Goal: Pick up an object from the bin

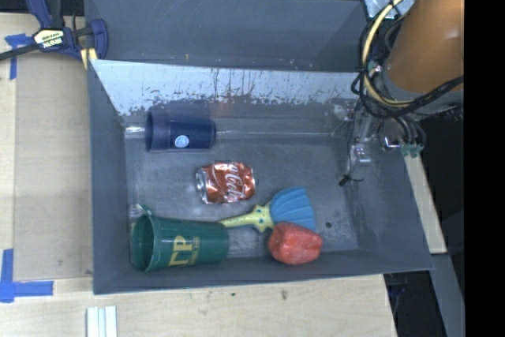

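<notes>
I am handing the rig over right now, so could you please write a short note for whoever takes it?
Gripper hangs near the right wall of the bin, over bare floor, carrying nothing visible.
Things: dark blue cup on its side, back left; crushed red can, middle; green cup on its side, front left; blue fan-shaped brush with yellow handle beside the red lump, front right.
Done: nothing picked. Left: the whole pick.

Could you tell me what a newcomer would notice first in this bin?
The crushed red cola can in the middle of the bin stands out first, then the green cup on its side at the near left. The gripper hangs over bare floor at the right.
</notes>
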Controlling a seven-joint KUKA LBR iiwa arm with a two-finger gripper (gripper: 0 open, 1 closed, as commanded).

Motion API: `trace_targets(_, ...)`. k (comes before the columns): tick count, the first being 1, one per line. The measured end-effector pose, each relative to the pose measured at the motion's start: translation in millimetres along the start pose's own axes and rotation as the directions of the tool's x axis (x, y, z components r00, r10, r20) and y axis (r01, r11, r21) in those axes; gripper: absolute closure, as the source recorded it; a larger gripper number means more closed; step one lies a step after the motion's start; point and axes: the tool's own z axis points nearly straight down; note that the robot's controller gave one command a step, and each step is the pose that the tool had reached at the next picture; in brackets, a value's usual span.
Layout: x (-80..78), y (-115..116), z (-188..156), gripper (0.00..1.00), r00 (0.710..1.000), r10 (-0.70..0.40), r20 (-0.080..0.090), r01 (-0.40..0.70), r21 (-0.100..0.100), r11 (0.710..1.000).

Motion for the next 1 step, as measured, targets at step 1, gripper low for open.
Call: trace_targets(1, -1.0, 0.3, -4.8, 0.0, 1.0, -0.002, 0.008, 0.002, 0.001, 1.0)
